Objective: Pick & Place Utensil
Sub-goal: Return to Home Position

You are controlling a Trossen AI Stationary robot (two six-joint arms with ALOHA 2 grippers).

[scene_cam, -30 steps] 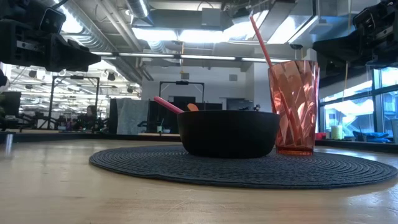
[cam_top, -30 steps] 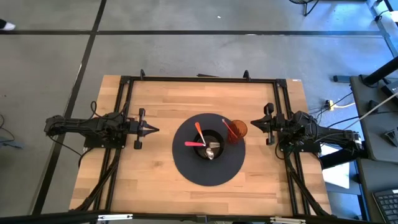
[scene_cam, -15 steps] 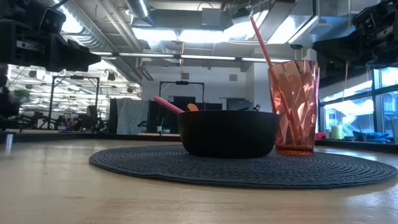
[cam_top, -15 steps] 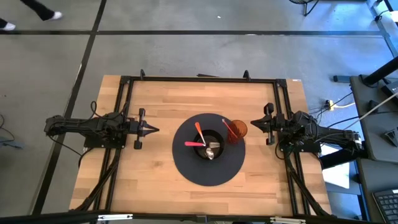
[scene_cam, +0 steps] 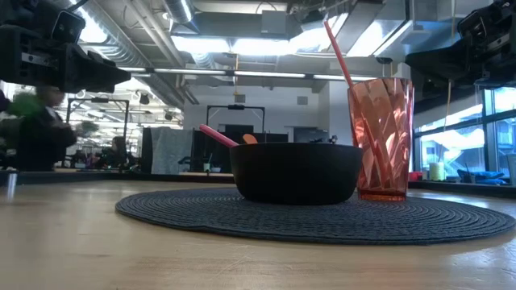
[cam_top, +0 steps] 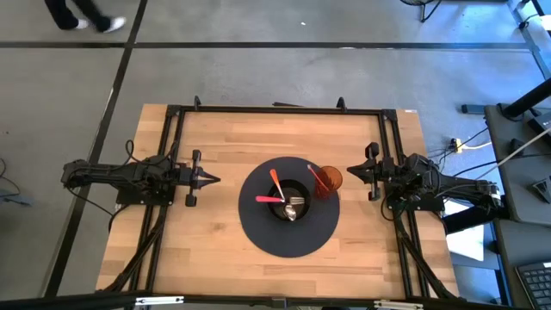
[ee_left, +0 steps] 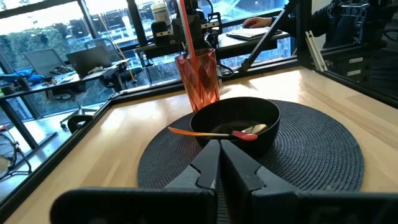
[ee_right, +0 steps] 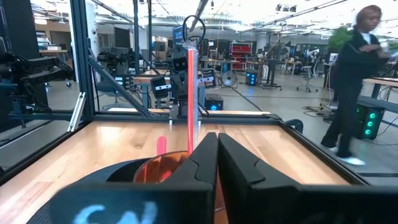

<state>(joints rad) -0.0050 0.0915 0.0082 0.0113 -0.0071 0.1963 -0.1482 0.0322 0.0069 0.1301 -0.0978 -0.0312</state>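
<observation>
A black bowl (cam_top: pixel 288 203) stands in the middle of a dark round placemat (cam_top: pixel 288 243) at the table's centre. In the bowl lie an orange utensil (cam_top: pixel 276 182), a pink one (cam_top: pixel 266 199) and a silver spoon (cam_top: pixel 295 207). Their handles lean on the rim. A translucent orange cup (cam_top: pixel 331 181) stands on the mat right of the bowl, with a red stick (scene_cam: pixel 339 52) leaning in it. My left gripper (cam_top: pixel 215 180) hovers shut left of the mat and points at the bowl (ee_left: pixel 236 124). My right gripper (cam_top: pixel 349 170) hovers shut just right of the cup (ee_right: pixel 161 171).
Black frame rails (cam_top: pixel 275 109) run along the table's far, left and right sides. Bare wood (cam_top: pixel 215 258) lies around the mat. A person (ee_right: pixel 357 81) moves in the room beyond the table and also shows in the low view (scene_cam: pixel 36 129).
Both arms and the things on the mat have kept still. A person has walked past in the room beyond the table's far edge.
</observation>
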